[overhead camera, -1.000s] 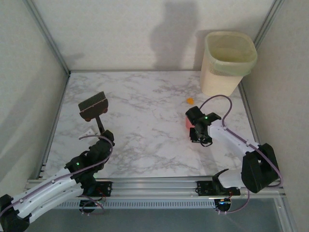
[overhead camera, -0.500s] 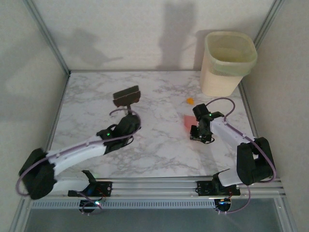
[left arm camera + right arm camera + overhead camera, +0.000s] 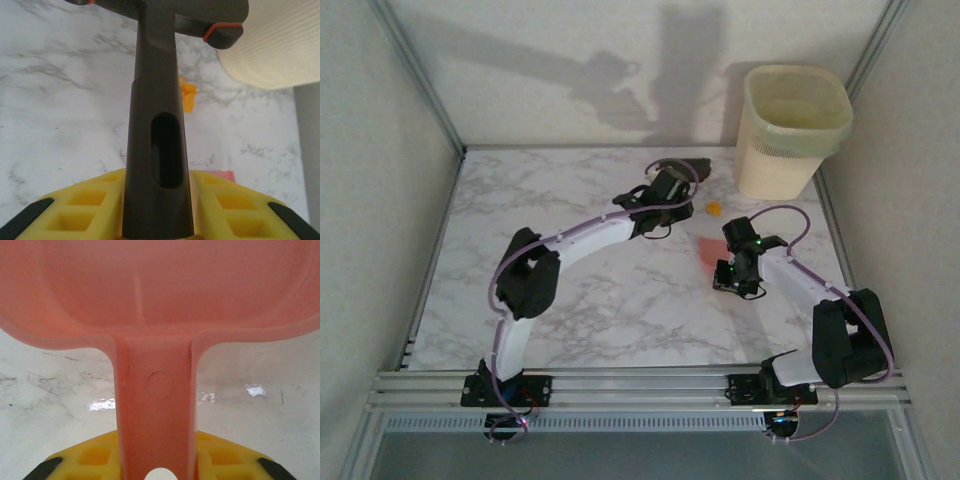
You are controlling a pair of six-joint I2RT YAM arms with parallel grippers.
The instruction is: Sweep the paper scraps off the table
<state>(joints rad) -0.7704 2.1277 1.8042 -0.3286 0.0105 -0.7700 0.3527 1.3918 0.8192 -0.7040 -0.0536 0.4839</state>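
**Visitor:** What is on your left side?

**Robot:** My left pincer point(image 3: 665, 195) is narrowed around the handle of the dark brown brush point(image 3: 157, 125) and grips it. That arm stretches over the tabletop point(image 3: 570, 290) toward 1 to 2 o'clock. The brush head sits near the far edge, at about 1 o'clock from the tabletop's middle. I cannot tell whether the bristles touch the marble.

**Visitor:** And the paper?

**Robot:** I see one orange paper scrap point(image 3: 714, 209). It lies on the tabletop at roughly 5 o'clock from the brush head, near it but apart. From my left wrist it peeks out just to the right of the handle. The cream waste bin point(image 3: 790, 125) stands at 1 o'clock from the scrap, in the far right corner.

**Visitor:** The right side?

**Robot:** My right pincer point(image 3: 159, 460) is closed tight on the handle of the pink dustpan point(image 3: 709, 248). The pan lies at 6 o'clock from the scrap, apart from it, and reaches out from my pincer toward 10 o'clock. From my right wrist, the handle runs up between my yellow fingers point(image 3: 90, 455) into the broad pan, with white marble on either side of it.
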